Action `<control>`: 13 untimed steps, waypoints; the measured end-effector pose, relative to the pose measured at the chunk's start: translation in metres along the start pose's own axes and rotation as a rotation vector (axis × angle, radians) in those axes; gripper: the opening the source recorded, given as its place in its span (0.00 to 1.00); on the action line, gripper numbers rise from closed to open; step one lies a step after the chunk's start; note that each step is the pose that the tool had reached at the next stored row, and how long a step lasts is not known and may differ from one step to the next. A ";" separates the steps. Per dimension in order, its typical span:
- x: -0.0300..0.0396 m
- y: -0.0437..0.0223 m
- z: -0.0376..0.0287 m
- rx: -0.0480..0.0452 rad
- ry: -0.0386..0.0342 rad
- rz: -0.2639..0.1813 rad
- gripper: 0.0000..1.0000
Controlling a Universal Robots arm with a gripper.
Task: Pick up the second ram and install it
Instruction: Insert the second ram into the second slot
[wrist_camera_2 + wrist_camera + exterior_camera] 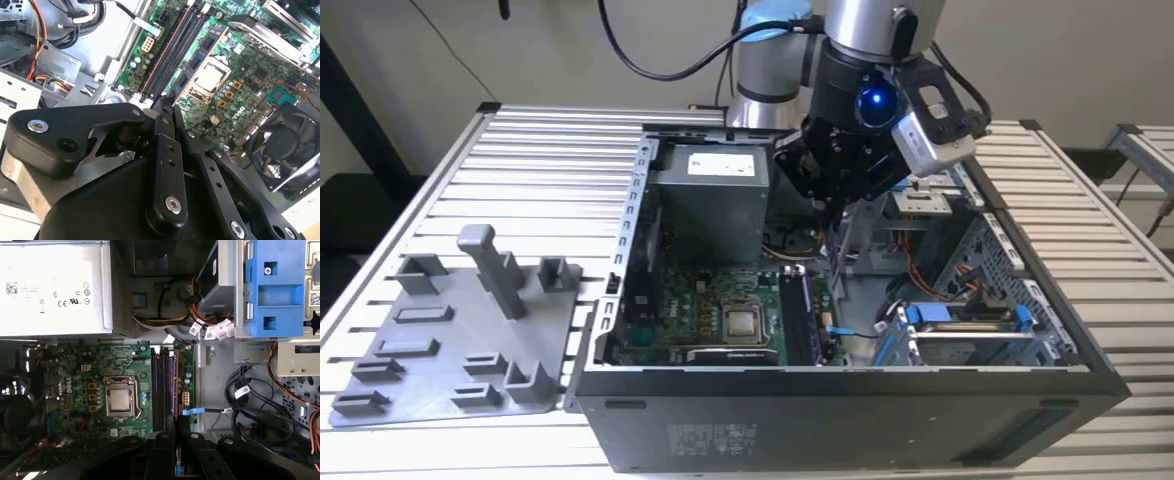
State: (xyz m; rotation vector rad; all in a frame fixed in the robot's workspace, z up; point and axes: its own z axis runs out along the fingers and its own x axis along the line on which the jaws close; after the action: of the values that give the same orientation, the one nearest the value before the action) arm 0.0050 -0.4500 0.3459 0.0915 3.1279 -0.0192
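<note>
Over motherboard (95,390): jaws clamping second ram (837,255).

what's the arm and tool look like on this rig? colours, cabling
In the exterior view, the arm is silver tube with a light blue joint cap and black cables hanging behind it. Its wrist block is black with a glowing blue light, and a silver-grey camera is strapped to one side. In both wrist views the tool has matt black linkage bars with silver screws.

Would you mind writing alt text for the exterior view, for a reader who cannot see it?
A robot arm's gripper reaches down into an open computer case lying on a slatted metal table, above the green motherboard and its memory slots. A grey plastic tray of upright holders sits at the exterior view's left.
</note>
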 end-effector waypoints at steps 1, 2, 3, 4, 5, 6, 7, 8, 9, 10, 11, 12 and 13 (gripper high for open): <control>0.0000 0.0000 0.0013 0.0000 0.0000 0.000 0.14; 0.0000 0.0001 0.0023 0.0006 0.0000 0.000 0.14; 0.0000 0.0001 0.0025 0.0010 0.0000 0.000 0.14; 0.0000 0.0001 0.0025 0.0011 0.0000 -0.001 0.14; 0.0000 0.0000 0.0026 0.0012 -0.0004 0.000 0.14; 0.0000 0.0000 0.0027 0.0010 -0.0006 0.000 0.14; 0.0000 0.0000 0.0028 0.0009 -0.0008 0.000 0.14; 0.0000 0.0001 0.0028 0.0007 -0.0010 0.000 0.14; 0.0000 0.0001 0.0028 0.0007 -0.0013 0.000 0.14; 0.0000 0.0001 0.0028 0.0008 -0.0013 0.000 0.14; 0.0000 0.0001 0.0028 0.0008 -0.0014 0.000 0.14; 0.0000 0.0001 0.0028 0.0007 -0.0015 0.000 0.14; 0.0000 0.0001 0.0028 0.0007 -0.0015 0.000 0.14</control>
State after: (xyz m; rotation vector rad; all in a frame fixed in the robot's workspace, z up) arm 0.0050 -0.4500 0.3431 0.0908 3.1264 -0.0203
